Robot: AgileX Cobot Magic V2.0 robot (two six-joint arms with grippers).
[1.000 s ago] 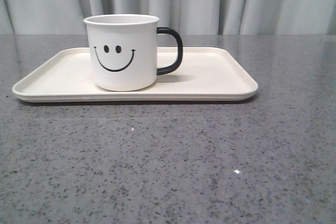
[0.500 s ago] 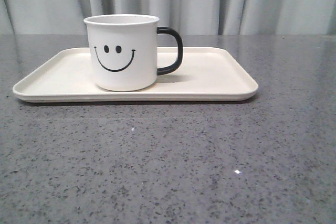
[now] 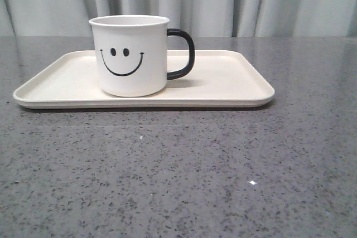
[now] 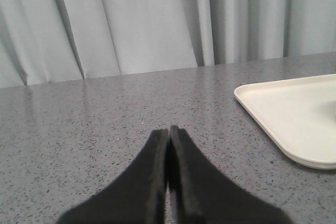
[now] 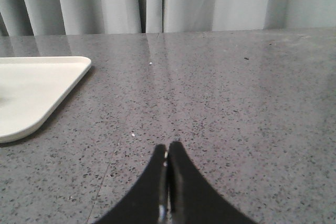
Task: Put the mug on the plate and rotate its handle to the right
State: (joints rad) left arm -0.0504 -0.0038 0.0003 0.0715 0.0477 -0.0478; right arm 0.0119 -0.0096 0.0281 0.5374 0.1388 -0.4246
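Observation:
The white mug (image 3: 129, 57) with a black smiley face stands upright on the left half of the cream plate (image 3: 223, 85). Its black handle (image 3: 183, 54) points to the right in the front view. Neither arm shows in the front view. In the left wrist view my left gripper (image 4: 168, 129) is shut over bare table, with a corner of the plate (image 4: 294, 114) off to one side. In the right wrist view my right gripper (image 5: 167, 146) is shut over bare table too, a corner of the plate (image 5: 37, 85) lying apart from it. Nothing is held in either one.
The grey speckled table (image 3: 178, 171) runs from the plate to the near edge of the front view. Pale grey curtains (image 3: 223, 1) hang behind the table's far edge.

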